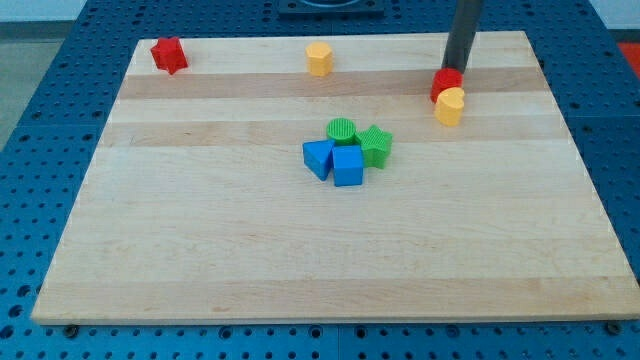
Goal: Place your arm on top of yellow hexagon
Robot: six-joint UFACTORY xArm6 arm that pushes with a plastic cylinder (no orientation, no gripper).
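Observation:
The yellow hexagon (319, 59) sits near the view's top edge of the wooden board (200, 250), a little left of centre. My tip (458, 71) is at the lower end of the dark rod at the view's top right, far to the right of the hexagon. The tip stands just behind a red block (447, 82), which touches a yellow heart-like block (450, 106) below it.
A red star (168, 54) lies at the top left corner. A cluster sits in the middle: a green cylinder (341, 131), a green star (376, 146), a blue cube (348, 166) and a second blue block (318, 158).

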